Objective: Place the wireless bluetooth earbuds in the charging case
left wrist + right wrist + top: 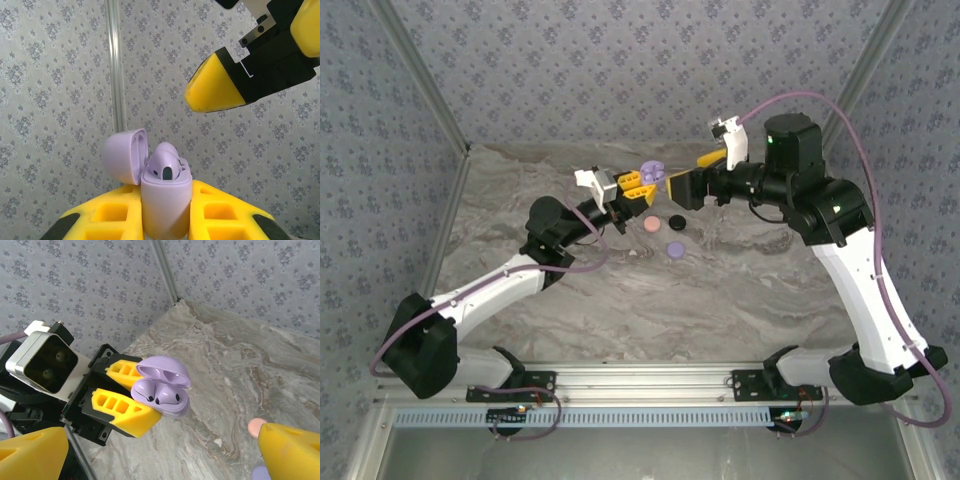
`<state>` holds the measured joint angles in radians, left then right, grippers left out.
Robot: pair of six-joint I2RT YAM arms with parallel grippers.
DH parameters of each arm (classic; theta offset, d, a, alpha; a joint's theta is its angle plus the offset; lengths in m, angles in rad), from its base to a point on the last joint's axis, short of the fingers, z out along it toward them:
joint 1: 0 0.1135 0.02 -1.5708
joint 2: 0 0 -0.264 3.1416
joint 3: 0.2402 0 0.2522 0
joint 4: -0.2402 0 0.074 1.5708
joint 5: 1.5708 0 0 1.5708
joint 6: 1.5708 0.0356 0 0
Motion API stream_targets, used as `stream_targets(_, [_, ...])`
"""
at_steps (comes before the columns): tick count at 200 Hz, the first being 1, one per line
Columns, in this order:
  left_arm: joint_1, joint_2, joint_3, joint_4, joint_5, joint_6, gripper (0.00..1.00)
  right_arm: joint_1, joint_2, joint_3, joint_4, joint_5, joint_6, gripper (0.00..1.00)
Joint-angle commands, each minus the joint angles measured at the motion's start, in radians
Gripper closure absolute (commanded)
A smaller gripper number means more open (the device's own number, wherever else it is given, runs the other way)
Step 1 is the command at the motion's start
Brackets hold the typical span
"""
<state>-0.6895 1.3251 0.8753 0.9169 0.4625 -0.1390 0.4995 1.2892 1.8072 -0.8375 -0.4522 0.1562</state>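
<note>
Pinching lilac case (pixel 166 200) upright in left gripper (pixel 638 183), raised over table (pixel 720 300), lid flipped open. Lilac earbuds (pixel 160 395) sitting in case wells, one poking up above rim. Spread wide on right gripper (pixel 692 175), just beside case, apart from it. Pink disc (pixel 649 224), black disc (pixel 677 221), lilac disc (pixel 674 248) lying on table nearby.

The left arm (pixel 500 285) and right arm (pixel 865 285) are clad in white shells joined by black housings. Behind the left gripper (pixel 638 183) a white camera block (pixel 42 357) with a dark face is mounted. Its yellow fingers (pixel 122 412) are cut with rectangular pockets; the right gripper (pixel 693 172) is tipped in plain yellow. A lilac cable (pixel 800 95) is trailed behind each pincer.
</note>
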Motion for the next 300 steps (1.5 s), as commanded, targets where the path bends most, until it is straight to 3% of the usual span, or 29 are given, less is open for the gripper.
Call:
stream_targets(1, [-0.007,0.008,0.051,0.032,0.05,0.0,1.0,-0.003,0.032,0.009,0.014,-0.094,0.039,0.0])
stream_targets(114, [-0.015,0.035,0.086,0.0,0.11,-0.021,1.0,-0.003,0.083,-0.021,0.168,-0.378,0.045,0.0])
stream_targets(220, [-0.015,0.055,0.097,-0.042,0.082,-0.011,1.0,-0.003,-0.102,-0.225,0.232,-0.321,-0.003,0.0])
stream_targets(253, [-0.016,0.059,0.099,-0.047,0.084,-0.021,1.0,-0.003,-0.107,-0.22,0.175,-0.185,-0.033,0.0])
stream_targets(291, [-0.016,0.038,0.082,-0.183,0.028,-0.027,1.0,-0.01,-0.148,-0.219,0.102,0.254,-0.082,0.0])
stream_targets(300, [-0.015,0.033,0.071,-0.231,0.002,-0.035,1.0,-0.018,-0.176,-0.25,0.122,0.31,-0.084,0.0])
